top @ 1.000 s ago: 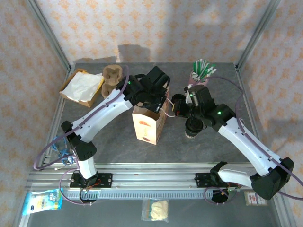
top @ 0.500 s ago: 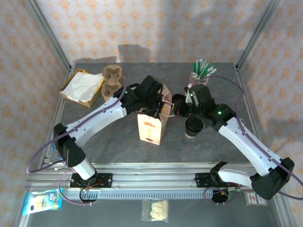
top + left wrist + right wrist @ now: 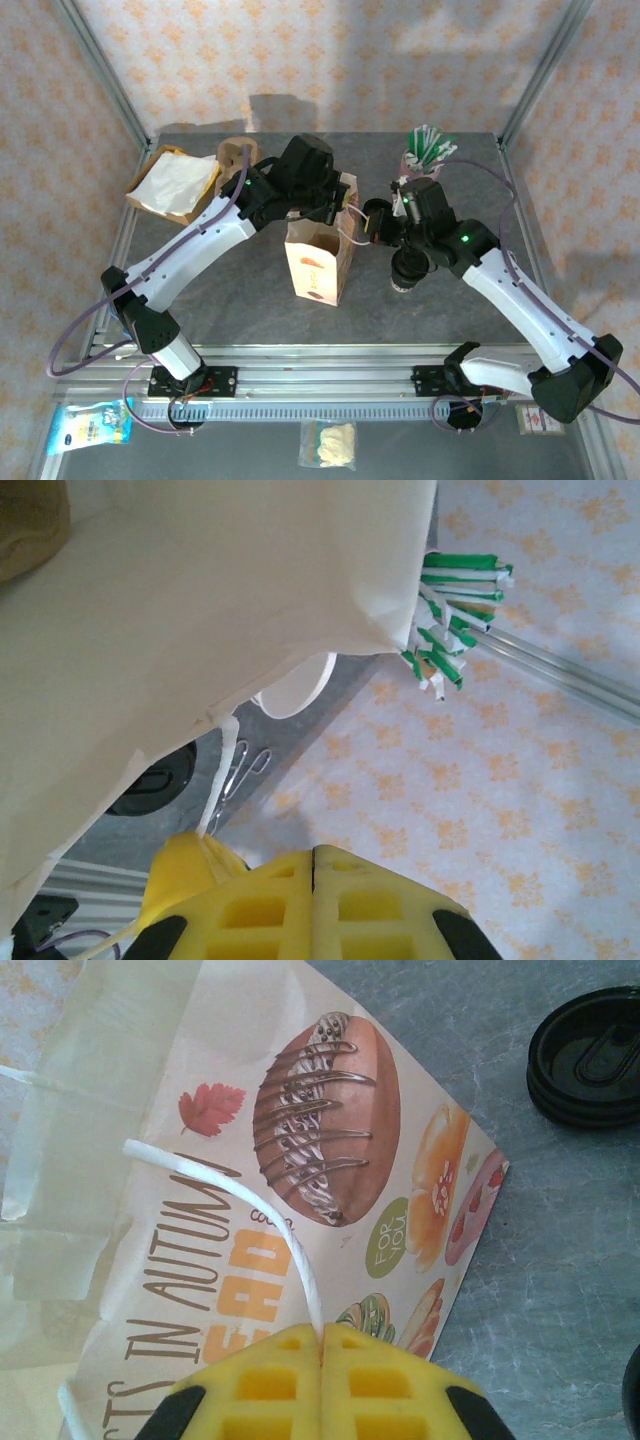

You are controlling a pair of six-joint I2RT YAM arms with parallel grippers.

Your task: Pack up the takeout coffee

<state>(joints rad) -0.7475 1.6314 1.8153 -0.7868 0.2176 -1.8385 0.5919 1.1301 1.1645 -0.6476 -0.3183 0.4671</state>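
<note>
A printed paper bag [image 3: 315, 258] stands upright mid-table; its pastry print [image 3: 325, 1120] faces my right wrist. My right gripper [image 3: 369, 222] [image 3: 322, 1328] is shut on the bag's white string handle [image 3: 285, 1235], which runs into the seam between the pads. My left gripper [image 3: 334, 198] [image 3: 315, 848] is shut at the bag's far top edge. The other handle string [image 3: 222, 775] runs taut from the bag wall [image 3: 200, 610] down to its left finger. The takeout coffee [image 3: 406, 272], with its black lid, stands right of the bag, partly under my right arm.
Green-and-white straws [image 3: 428, 148] [image 3: 455, 610] stand in a pink holder at the back right. Stacked loose black lids [image 3: 585, 1055] [image 3: 150, 780] and a white cup [image 3: 295, 685] lie near the bag. A napkin box [image 3: 172, 185] and a brown cup carrier [image 3: 240, 160] sit at the back left.
My left arm has edged back with the bag's top, and the bag now stands straighter. The right arm and the coffee have not moved.
</note>
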